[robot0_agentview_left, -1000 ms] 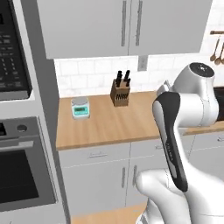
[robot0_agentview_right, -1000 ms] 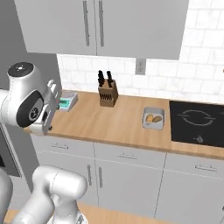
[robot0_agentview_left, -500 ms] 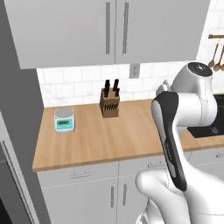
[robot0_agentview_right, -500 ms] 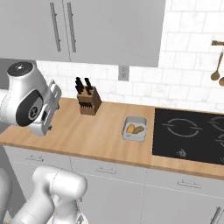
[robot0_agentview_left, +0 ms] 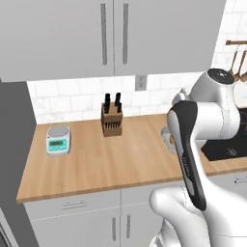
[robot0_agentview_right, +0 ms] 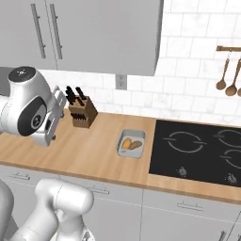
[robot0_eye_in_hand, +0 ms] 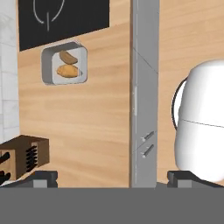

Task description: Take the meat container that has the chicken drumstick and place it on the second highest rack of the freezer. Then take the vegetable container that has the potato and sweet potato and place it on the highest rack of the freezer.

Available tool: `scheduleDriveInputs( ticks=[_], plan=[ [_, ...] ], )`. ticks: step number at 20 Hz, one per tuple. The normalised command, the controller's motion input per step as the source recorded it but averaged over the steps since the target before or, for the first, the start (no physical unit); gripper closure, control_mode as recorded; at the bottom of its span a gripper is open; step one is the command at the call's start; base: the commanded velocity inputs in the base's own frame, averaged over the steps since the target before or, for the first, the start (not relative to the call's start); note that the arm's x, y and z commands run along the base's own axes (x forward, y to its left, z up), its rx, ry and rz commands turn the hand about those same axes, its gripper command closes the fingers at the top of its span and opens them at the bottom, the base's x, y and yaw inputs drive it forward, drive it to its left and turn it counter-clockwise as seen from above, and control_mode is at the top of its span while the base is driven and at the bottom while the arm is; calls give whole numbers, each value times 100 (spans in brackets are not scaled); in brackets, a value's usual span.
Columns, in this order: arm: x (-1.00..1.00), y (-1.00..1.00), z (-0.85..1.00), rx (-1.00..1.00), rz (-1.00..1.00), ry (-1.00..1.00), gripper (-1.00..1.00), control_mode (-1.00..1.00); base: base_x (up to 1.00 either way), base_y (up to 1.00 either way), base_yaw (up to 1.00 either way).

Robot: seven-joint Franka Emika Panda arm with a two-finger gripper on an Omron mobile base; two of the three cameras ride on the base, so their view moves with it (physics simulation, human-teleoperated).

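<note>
Wide-open, empty claw should centre over the small grey tray of two orange-brown tubers on the wooden desk before descending

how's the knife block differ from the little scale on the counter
The knife block is brown wood, tall and boxy, with black handles sticking out of its top; the scale is pale, low and flat, with a teal front panel. The block sits closer to the tiled wall, the scale closer to the counter's left end. Both stand on the wooden counter.
</note>
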Motion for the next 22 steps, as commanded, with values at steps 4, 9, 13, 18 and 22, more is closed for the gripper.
scheduleDriveInputs(
  ticks=[4, 9, 13, 18, 22],
  plan=[
    [0, 0, 0, 0, 0, 0, -100, 100, 16, -36, 0],
    [37, -58, -8, 8, 0, 8, -100, -100, 0, 0, 0],
    [95, -83, -30, 11, 1, 20, -100, -100, 0, 0, 0],
    [89, -68, -45, 4, 5, 23, -100, -100, 0, 0, 0],
    [84, -51, -55, 0, 5, 23, -100, -100, 0, 0, 0]
  ],
)
